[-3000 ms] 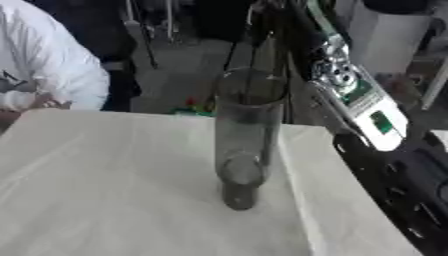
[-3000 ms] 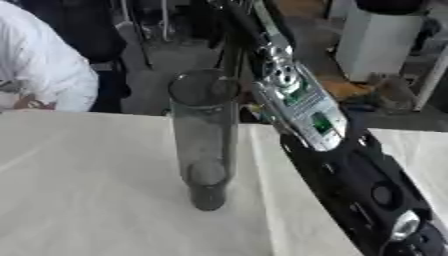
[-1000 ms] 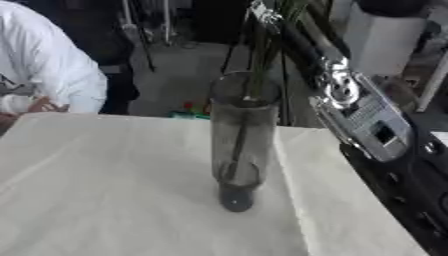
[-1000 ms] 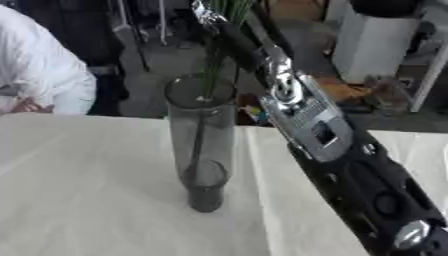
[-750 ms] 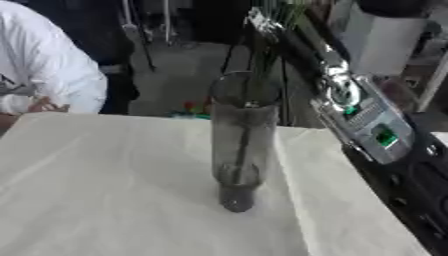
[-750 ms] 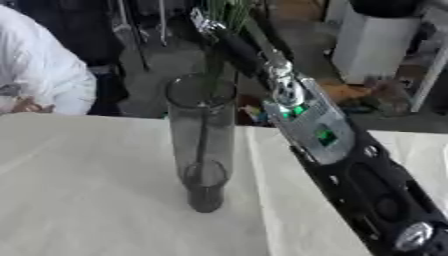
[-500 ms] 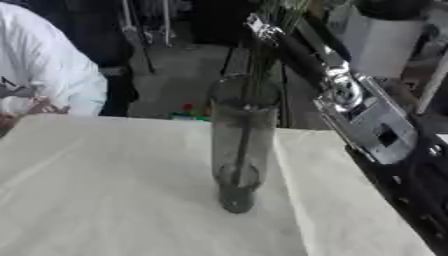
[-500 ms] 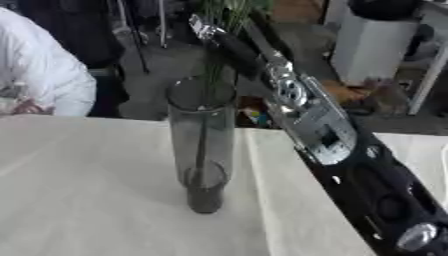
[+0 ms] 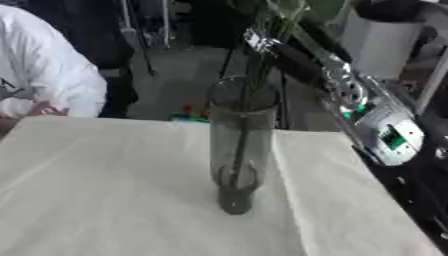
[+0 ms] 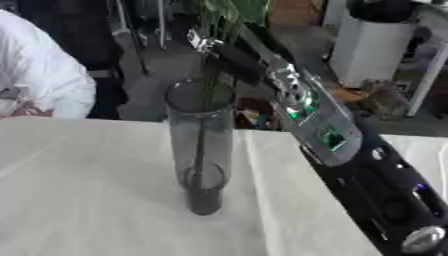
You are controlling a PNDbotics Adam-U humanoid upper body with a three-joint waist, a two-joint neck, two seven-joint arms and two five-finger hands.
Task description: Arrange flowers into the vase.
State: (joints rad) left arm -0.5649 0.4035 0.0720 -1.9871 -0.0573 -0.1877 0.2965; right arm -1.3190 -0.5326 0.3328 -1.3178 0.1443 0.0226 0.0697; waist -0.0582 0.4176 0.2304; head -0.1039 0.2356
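Note:
A tall clear glass vase (image 9: pixel 238 150) stands upright on the white cloth, near the middle. Thin green flower stems (image 10: pixel 201 145) run down inside it and reach close to its base. Their green leaves (image 10: pixel 229 12) spread above the rim at the top of the view. My right hand (image 9: pixel 273 46) hovers just above and behind the vase mouth, half open round the stems. Its arm (image 9: pixel 385 135) comes up from the lower right. My left hand shows in no view.
The white cloth (image 9: pixel 96 190) covers the table on both sides of the vase. The table's far edge runs just behind the vase, with floor beyond. A white bin (image 10: pixel 372 45) stands at the back right.
My right hand has lowered the stems deeper into the vase. The forearm has dropped a little with it. The vase has stayed in place.

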